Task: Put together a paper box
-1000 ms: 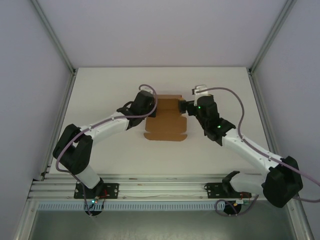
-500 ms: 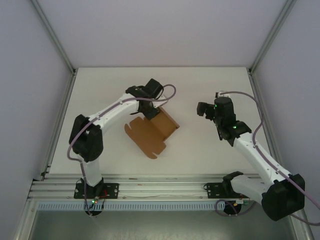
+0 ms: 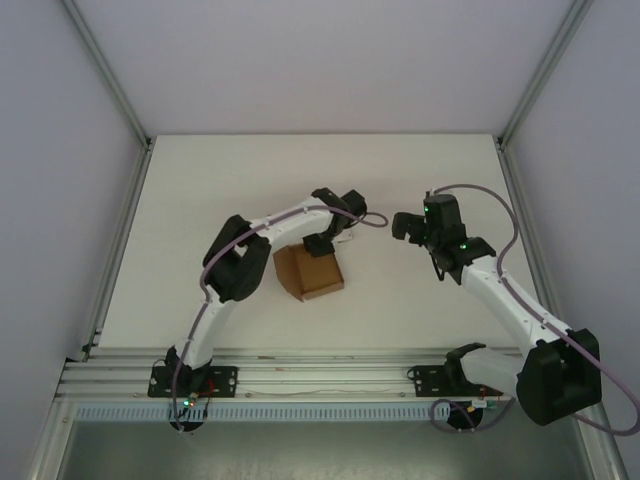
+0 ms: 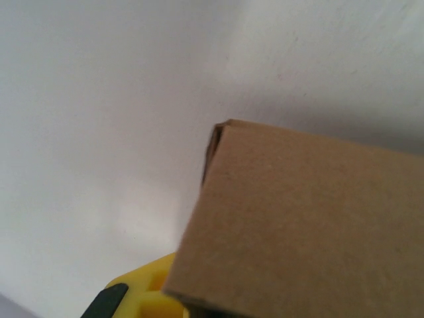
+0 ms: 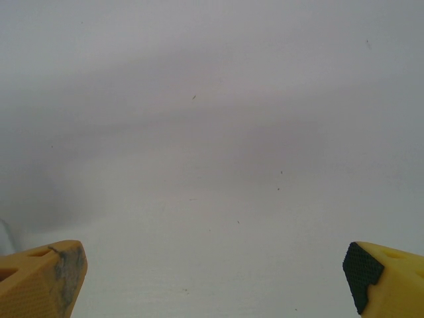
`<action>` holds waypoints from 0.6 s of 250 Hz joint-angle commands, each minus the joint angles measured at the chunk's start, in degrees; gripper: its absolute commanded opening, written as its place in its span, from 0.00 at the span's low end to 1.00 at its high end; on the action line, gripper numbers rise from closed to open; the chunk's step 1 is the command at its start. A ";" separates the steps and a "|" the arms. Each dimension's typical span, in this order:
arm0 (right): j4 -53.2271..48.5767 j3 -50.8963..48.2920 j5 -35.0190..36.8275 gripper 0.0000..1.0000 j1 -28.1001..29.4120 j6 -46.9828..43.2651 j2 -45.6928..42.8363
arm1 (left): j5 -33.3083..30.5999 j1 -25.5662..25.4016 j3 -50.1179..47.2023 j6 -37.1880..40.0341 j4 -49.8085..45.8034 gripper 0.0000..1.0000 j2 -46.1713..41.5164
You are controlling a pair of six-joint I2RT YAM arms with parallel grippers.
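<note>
The paper box (image 3: 312, 273) is a brown kraft piece folded into a small box shape, resting at mid-table. My left gripper (image 3: 326, 243) sits at its far edge and is shut on it. In the left wrist view a broad brown panel of the paper box (image 4: 311, 225) covers most of the jaws, and one yellow finger (image 4: 140, 296) shows at the lower left. My right gripper (image 3: 401, 225) hangs to the right of the box, apart from it. It is open (image 5: 215, 275), with only bare table between its yellow fingers (image 5: 46, 278).
The white table (image 3: 200, 200) is walled by grey panels and metal posts left, right and behind. A rail (image 3: 320, 375) runs along the near edge, where both arm bases are bolted. The left arm (image 3: 235, 265) curls tightly just left of the box.
The flat sheet has been swung round and folded into a compact box near the table's middle. The left arm has curled in with it. The right gripper drew back right.
</note>
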 commanded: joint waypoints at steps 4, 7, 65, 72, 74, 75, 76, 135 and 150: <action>-0.21 1.09 -0.12 1.00 -0.50 0.19 -0.81 | -3.53 -0.07 0.79 1.33 3.42 0.00 1.40; -0.18 1.05 -0.15 1.00 -0.59 0.27 -0.88 | -3.78 -0.21 0.63 1.34 3.87 0.00 1.50; -0.71 1.04 -0.12 1.00 -0.87 0.47 -1.07 | -5.97 -1.31 -2.57 3.81 7.95 0.00 2.75; -0.75 1.00 -0.13 1.00 -0.87 0.47 -1.07 | -5.90 -1.24 -3.04 4.21 8.64 0.05 2.20; -0.76 1.03 -0.16 1.00 -0.89 0.41 -1.07 | -5.94 -1.25 -3.30 4.30 8.81 0.06 2.11; -0.76 1.00 -0.16 1.00 -0.87 0.40 -1.11 | -5.87 -1.28 -3.34 4.36 8.88 0.06 1.98; -0.76 0.99 -0.17 1.00 -0.91 0.39 -1.18 | -5.84 -1.29 -3.36 4.43 8.96 0.06 1.86; -1.49 1.23 -1.45 1.00 -0.94 -0.09 -2.28 | -4.30 -1.30 -3.90 6.15 8.79 0.42 -4.21; -1.57 1.10 -2.02 1.00 -0.96 -0.52 -2.78 | -3.91 -1.28 -4.17 6.44 8.49 0.48 -6.27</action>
